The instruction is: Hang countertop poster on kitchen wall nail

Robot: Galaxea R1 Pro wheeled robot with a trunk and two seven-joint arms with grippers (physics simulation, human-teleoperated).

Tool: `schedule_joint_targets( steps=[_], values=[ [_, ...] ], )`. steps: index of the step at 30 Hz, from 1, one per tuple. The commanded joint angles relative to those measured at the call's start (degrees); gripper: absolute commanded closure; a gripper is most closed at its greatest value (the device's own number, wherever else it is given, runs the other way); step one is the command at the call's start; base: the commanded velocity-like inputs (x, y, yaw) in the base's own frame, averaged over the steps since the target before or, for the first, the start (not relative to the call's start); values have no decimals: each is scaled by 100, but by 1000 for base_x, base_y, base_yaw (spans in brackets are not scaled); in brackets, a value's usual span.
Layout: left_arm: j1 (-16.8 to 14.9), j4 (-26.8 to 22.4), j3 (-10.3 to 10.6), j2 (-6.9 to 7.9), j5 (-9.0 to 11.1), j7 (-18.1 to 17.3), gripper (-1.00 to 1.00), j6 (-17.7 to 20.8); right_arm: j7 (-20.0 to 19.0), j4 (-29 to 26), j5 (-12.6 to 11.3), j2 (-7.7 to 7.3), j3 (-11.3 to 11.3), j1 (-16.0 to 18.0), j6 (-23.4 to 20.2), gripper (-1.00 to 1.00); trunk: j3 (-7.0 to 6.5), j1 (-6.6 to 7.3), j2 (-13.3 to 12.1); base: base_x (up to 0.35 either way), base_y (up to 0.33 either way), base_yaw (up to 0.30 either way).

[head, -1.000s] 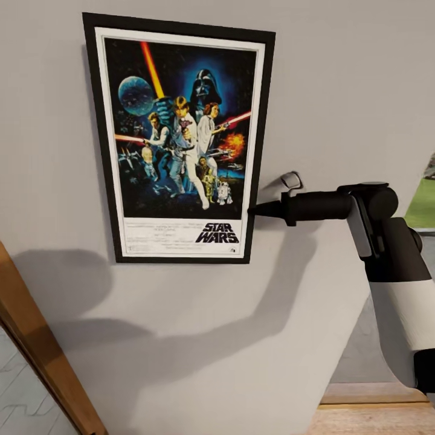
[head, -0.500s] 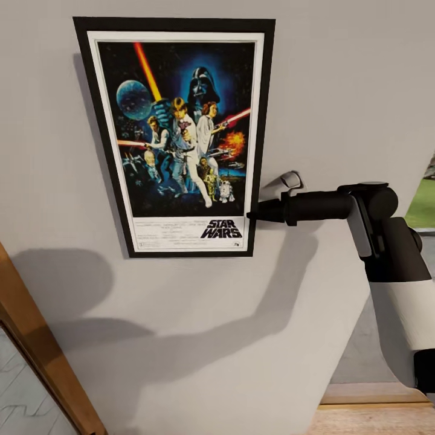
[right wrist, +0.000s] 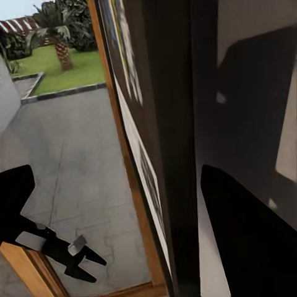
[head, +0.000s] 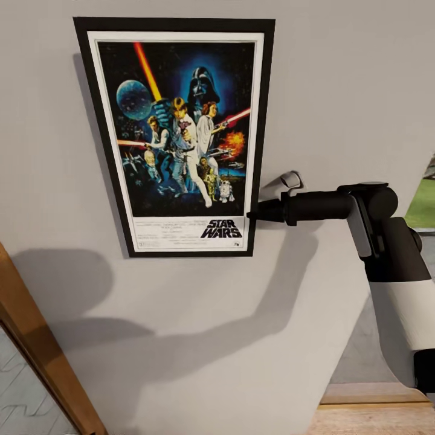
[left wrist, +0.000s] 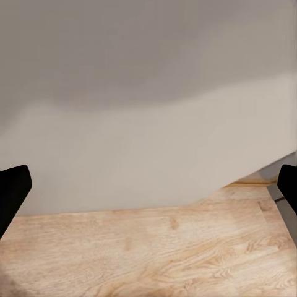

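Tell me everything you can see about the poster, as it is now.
The poster is an upright rectangle with a thin black frame, a white border, dark blue film artwork and a black "STAR WARS" logo at the bottom. It lies flat against the grey wall, slightly tilted. The right gripper meets its lower right edge.

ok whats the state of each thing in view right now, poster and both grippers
poster: upright against the grey wall, slightly tilted, its lower right edge between the right gripper's open fingers
right gripper: fingers straddle the poster's frame edge, one on each side
left gripper: open, holding nothing, facing the wall above a wooden floor
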State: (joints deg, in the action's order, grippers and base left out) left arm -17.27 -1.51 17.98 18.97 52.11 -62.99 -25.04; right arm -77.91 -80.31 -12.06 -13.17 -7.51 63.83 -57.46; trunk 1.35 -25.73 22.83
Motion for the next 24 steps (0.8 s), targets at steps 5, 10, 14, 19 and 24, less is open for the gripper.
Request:
schedule_joint_targets(
  steps=[5, 10, 14, 19, 24],
  values=[
    [-5, 1, 50, 2, 45, -12, -100, -33, 92, 27, 135, -9, -5, 7, 24, -100, 15, -5, 9, -154, -71, 0],
    [-5, 1, 51, 2, 45, -14, -100, -33, 92, 17, 134, -10, -4, 7, 24, -100, 15, -5, 9, -161, -43, 0],
    [-5, 1, 52, 2, 45, -19, -100, -35, 92, 15, 133, -15, -4, 7, 31, -100, 15, -5, 9, -271, -6, 0],
    [-5, 1, 49, 2, 45, -20, -100, -29, 92, 13, 133, -18, -8, 1, 33, -100, 15, -5, 9, -126, -2, 0],
    [-5, 1, 48, 2, 45, -21, -100, -28, 90, 13, 133, -19, -10, -35, 33, -100, 15, -5, 9, -62, 0, 0]
  ],
)
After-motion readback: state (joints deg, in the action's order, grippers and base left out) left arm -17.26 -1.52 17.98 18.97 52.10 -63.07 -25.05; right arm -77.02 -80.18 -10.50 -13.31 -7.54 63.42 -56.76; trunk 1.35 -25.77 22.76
